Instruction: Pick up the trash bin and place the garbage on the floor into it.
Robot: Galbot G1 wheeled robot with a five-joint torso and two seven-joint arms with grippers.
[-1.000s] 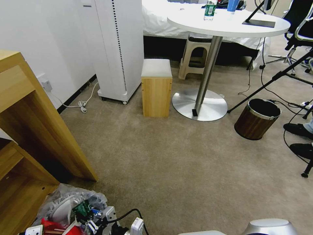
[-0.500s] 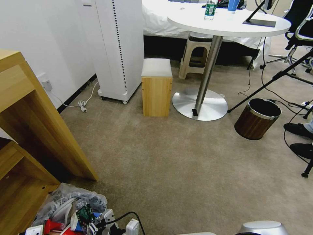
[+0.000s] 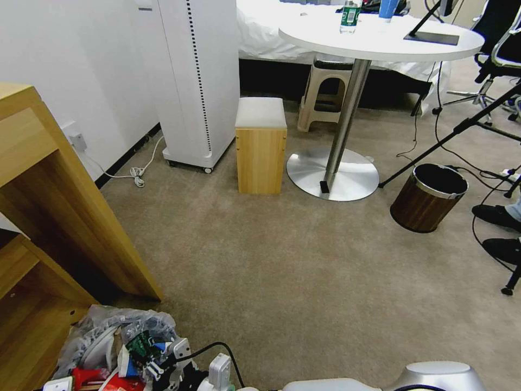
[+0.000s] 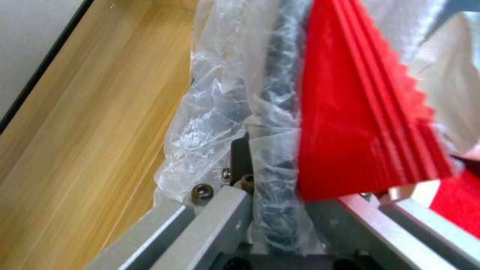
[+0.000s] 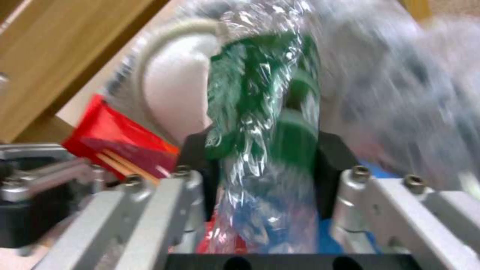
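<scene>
**Both claws busy at the bin's rim**

Head view puts the trash bin [image 3: 116,339] at the robot's near left, beside the slanted wooden shelf unit [image 3: 65,217], its crinkled bag already holding garbage [image 3: 138,353]: a white slipper, red wrappers, a green-labelled item. The floor [image 3: 304,271] ahead is bare beige carpet as far as the wood-grain bin [image 3: 427,198] and the round table [image 3: 380,38].

In the left wrist view, the left claw [image 4: 272,187] is closed to a narrow gap on the bin's dark rim and bag film, with a red zigzag-edged plastic wrapper [image 4: 360,123] pressing against it. In the right wrist view, the right claw [image 5: 265,172] has its pads opening around a crushed green-label wrapper [image 5: 265,112] just above the bag.

The green wrapper looks light, thin and slippery, and likely to buckle further; a hold across its labelled middle seems soundest. The bin appears light but loosely filled, with slick film over its rim, so a pinch through the film onto the stiff rim is the surer hold.
</scene>
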